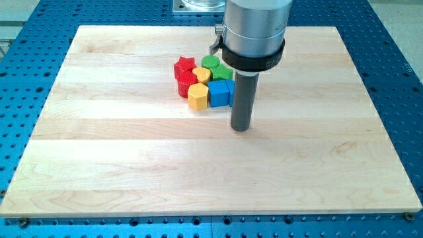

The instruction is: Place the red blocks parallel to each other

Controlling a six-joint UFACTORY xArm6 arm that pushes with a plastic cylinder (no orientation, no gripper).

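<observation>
Fingers are lacking, so my tip (241, 127), set just right of the blue block (218, 94), is best steered around to the red star (184, 65).

Red star (184, 65), yellow hexagon (197, 96), blue cube (217, 93), green block (211, 63), pale wood board (132, 158).

so my tip (240, 127) sits on the table (132, 165), just right of and a bit below the blue cube (218, 94). Blocks are all clumped: red star (184, 66), another red block (186, 83), yellow hexagon (197, 96), green ones (215, 66) at the view's top
</observation>
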